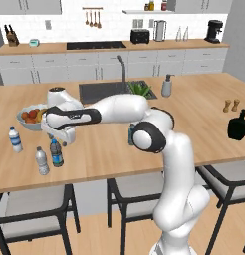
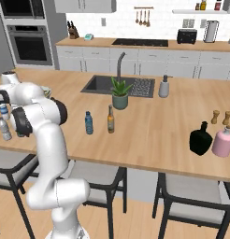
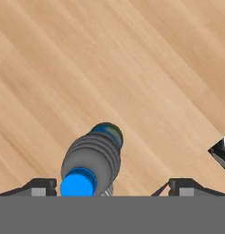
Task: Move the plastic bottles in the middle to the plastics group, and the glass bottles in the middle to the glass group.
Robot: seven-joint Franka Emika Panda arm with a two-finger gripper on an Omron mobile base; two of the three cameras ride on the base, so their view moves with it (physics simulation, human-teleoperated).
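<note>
Wooden counter (image 1: 204, 99) spanning the kitchen, with sink and chairs at the near edge. White arm reaching far left across it, gripper (image 1: 62, 138) pointing down over the left end.

Directly below the gripper: dark bottle (image 1: 56, 153) with blue label, upright beside the ribbed clear bottle (image 1: 42, 161) and near the white-capped bottle (image 1: 15, 139), i.e. already at the plastics group. Long axis vertical, in line with the approach; bottle under the gripper, offset toward one finger rather than centred.

Hand view: fingertips (image 3: 39, 187) well apart at the lower edge, the bottle's blue top (image 3: 77, 183) between them but close to the left tip; no contact evident, gripper judged spread and not clamping.

Right base view alone: pale blue bottle (image 2: 89, 123) and amber bottle (image 2: 110, 119) standing mid-counter near the potted plant (image 2: 120, 94), well apart from the gripper; black glass bottle (image 2: 200, 138) far right beside a pink bottle (image 2: 222, 142). Left base view: middle bottles mostly hidden behind the arm.
</note>
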